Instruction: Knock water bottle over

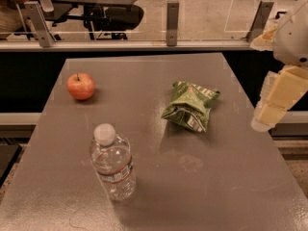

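Grey desk (pixel 144 85) is filling the view, with the water bottle (pixel 113 165) standing upright near its front-left corner — clear, ribbed, white-capped, red-striped label band. It is looking light, slick and top-heavy, so I am judging a push near the cap best. The gripper (pixel 263 119) is hanging beyond the right edge — fully open.
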`<state>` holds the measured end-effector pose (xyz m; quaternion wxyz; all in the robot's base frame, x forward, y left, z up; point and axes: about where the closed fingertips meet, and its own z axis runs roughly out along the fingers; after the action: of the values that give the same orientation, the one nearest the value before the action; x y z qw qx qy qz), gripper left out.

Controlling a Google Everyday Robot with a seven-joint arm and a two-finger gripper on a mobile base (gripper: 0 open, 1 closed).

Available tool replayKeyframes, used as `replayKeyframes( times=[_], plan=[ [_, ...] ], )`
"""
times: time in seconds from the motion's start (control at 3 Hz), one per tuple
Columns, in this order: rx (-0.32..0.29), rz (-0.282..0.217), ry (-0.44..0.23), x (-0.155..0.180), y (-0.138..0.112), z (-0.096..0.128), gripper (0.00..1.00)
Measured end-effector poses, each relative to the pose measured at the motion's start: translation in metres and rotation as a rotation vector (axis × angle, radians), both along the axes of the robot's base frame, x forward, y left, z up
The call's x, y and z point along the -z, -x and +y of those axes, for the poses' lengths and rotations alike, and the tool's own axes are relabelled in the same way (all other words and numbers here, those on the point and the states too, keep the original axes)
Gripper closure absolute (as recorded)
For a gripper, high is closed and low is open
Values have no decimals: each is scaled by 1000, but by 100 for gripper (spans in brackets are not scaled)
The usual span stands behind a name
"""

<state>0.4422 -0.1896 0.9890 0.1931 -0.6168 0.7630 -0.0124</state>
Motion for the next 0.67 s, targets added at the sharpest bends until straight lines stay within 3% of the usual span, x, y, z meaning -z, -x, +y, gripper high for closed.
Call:
replayKeyframes(
  times=[0.33, 0.67],
  plan=[
    [-91, -48, -113, -12, 0, 52, 0],
    [-225, -71, -255, -12, 10, 115, 0]
  ],
)
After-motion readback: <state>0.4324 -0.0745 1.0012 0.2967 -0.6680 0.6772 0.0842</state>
